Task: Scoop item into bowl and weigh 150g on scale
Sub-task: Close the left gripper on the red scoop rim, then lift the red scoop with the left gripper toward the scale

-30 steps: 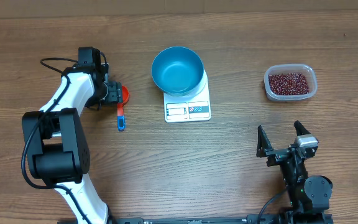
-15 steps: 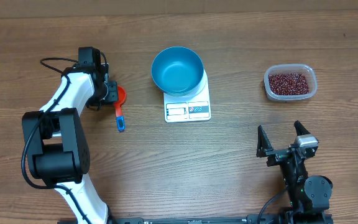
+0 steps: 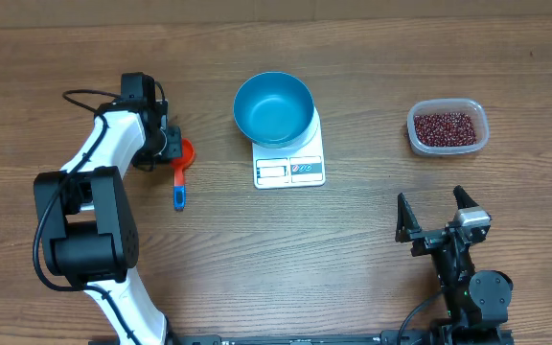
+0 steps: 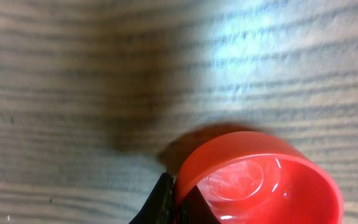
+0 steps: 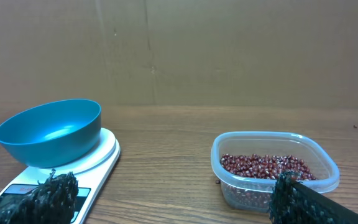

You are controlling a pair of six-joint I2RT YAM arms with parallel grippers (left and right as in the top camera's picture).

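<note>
Wood-grain table [image 3: 353, 249] fills the overhead view; a brown cardboard wall closes the background in the right wrist view.

1. Left arm. The white-and-black left arm reaches toward the far left part of the table. The left gripper [image 3: 168, 144] is at the red cup of the scoop [image 3: 186, 151]. In the left wrist view, the black fingers [image 4: 161, 198] sit on either side of the cup wall and pinch the rim. The red cup [image 4: 260, 180] is empty and lies close to the table surface.

2. Scoop. The handle runs from the cup toward the near edge and ends in a blue grip [image 3: 178, 198]. The scoop lies left of the scale, well apart from it.

3. Scale and bowl. The white scale [image 3: 289, 171] stands at the table centre with its display panel facing the near edge. The blue bowl [image 3: 273, 107] sits on the scale platform, upright and empty.

4. Container. A clear plastic container [image 3: 448, 127] stands on the far right, well apart from the scale. It holds a layer of small dark red beans [image 5: 263, 167] and has no lid on it.

5. Right arm. The right gripper [image 3: 436, 213] is near the front edge, below the container in the overhead view. Its jaws are spread wide and hold nothing. Both fingertips [image 5: 48, 194] show at the lower edge of the right wrist view.
</note>
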